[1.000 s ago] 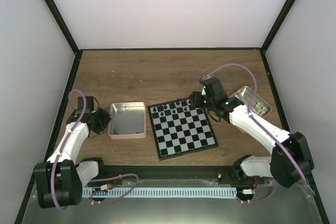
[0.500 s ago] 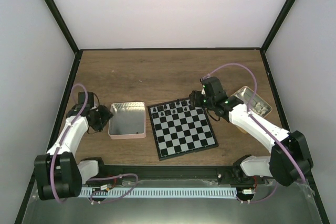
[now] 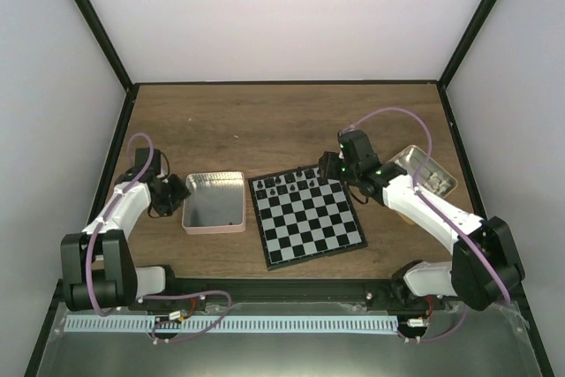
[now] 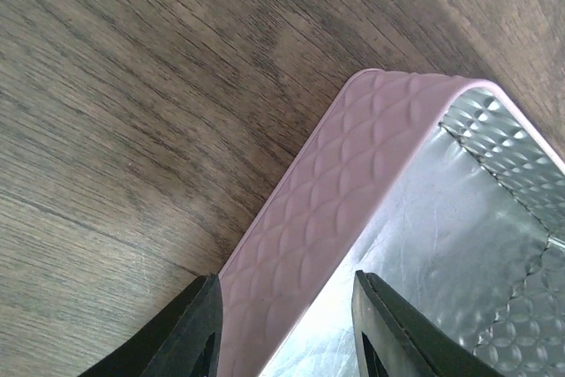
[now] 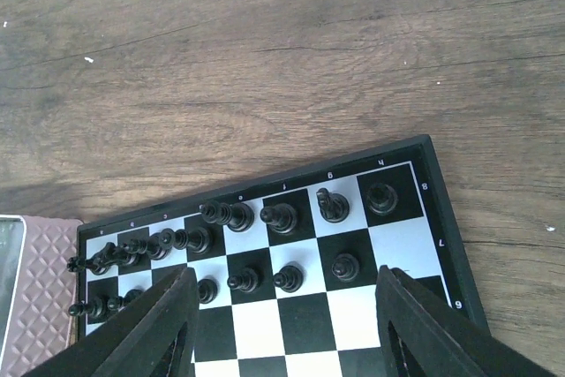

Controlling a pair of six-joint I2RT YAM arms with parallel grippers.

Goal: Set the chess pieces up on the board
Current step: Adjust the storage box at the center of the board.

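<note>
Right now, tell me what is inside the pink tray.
The pink tray shows bare embossed metal floor and one dark speck by its front wall, toward the right corner, too small to identify. In the left wrist view the left claw straddles the wall, which hides the floor beside it.

The left arm (image 3: 122, 209) angles inward, the left gripper (image 4: 284, 306) moderately parted, seemingly clamping nothing. The right arm (image 3: 424, 205) stretches forward-left, the right gripper (image 5: 287, 284) spread wide, empty.
</note>
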